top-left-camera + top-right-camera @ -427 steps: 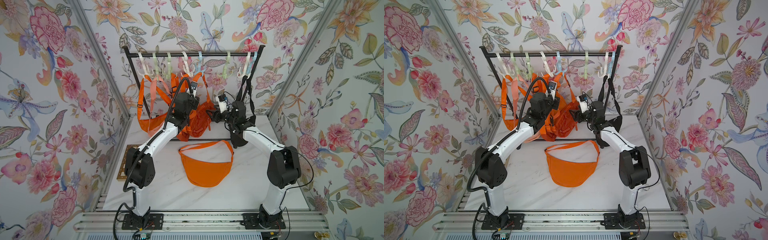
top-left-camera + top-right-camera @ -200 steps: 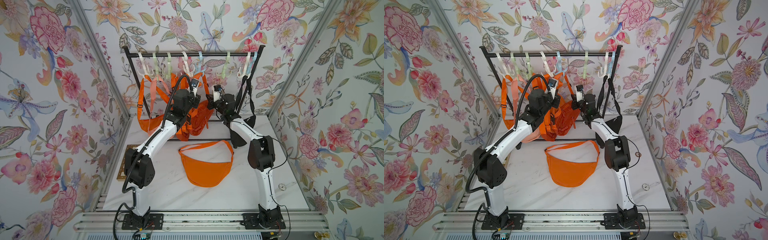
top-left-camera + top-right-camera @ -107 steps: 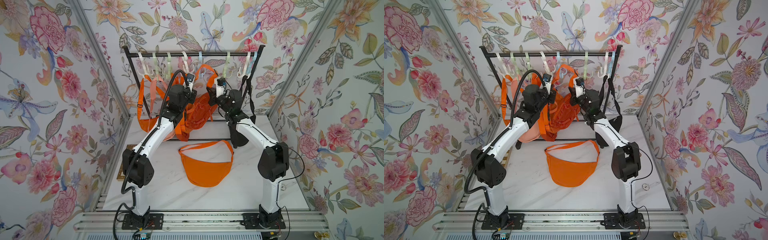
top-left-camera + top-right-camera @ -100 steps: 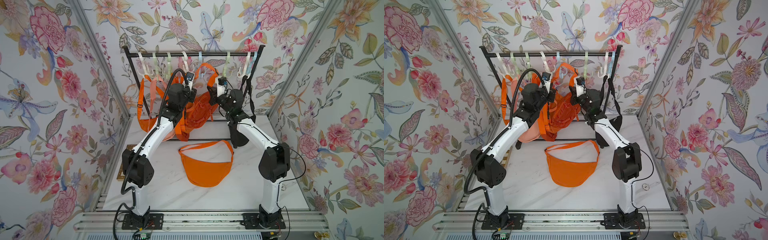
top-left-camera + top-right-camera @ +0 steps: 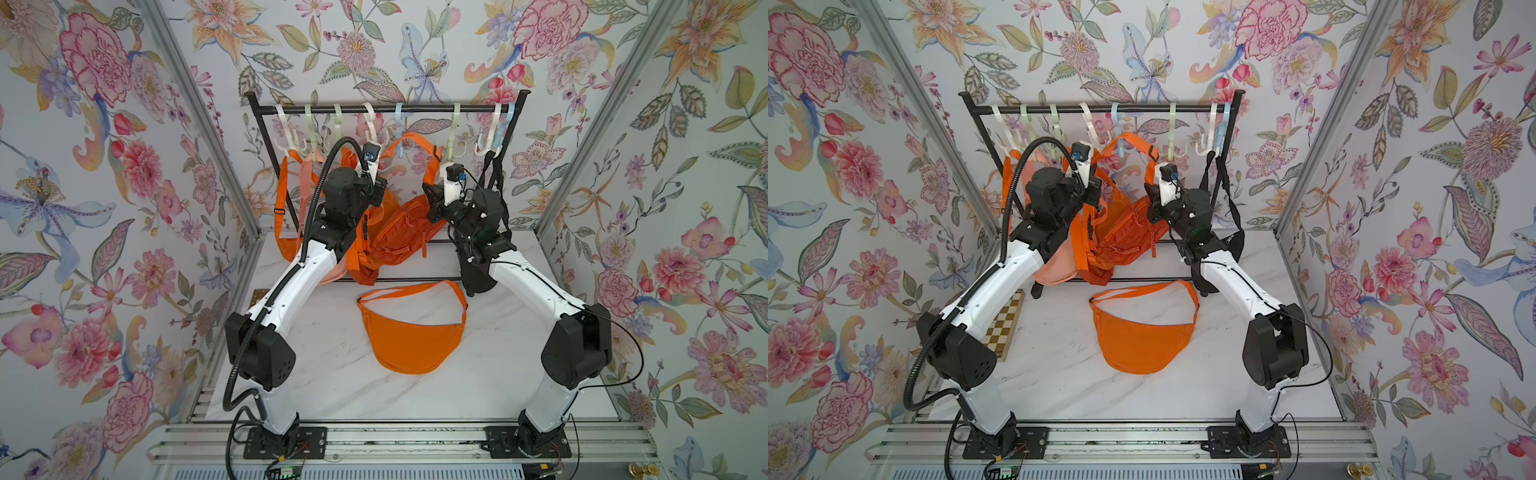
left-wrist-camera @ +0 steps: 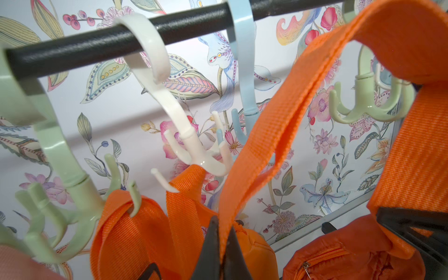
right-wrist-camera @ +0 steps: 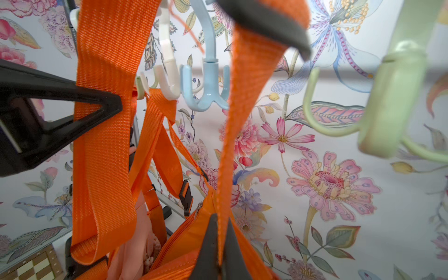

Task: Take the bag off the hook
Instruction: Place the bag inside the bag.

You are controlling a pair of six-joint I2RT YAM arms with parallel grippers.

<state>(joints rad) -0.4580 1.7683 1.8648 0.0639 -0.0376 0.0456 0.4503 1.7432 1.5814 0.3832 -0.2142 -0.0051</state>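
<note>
The white marble desk [image 5: 332, 374] carries a black rack [image 5: 428, 109] along its far edge, with a row of plastic hooks on the rail. Both arms reach up to the middle of the rack. Between them hangs the orange bag [image 5: 399, 237], its body slumped below the rail and above the desk, just beside other orange bags on the hooks to the left. A second, flat orange bag [image 5: 411, 340] lies on the desk in front, its strap reaching up to the rack's lower bar. The held bag's strap [image 5: 415, 143] arches up between the arms and peaks right beside the blue hook [image 5: 400, 124]. I cannot tell whether it still catches a prong. The left jaws are clenched on one side of the strap, and the right jaws are clenched on the other side.
</note>
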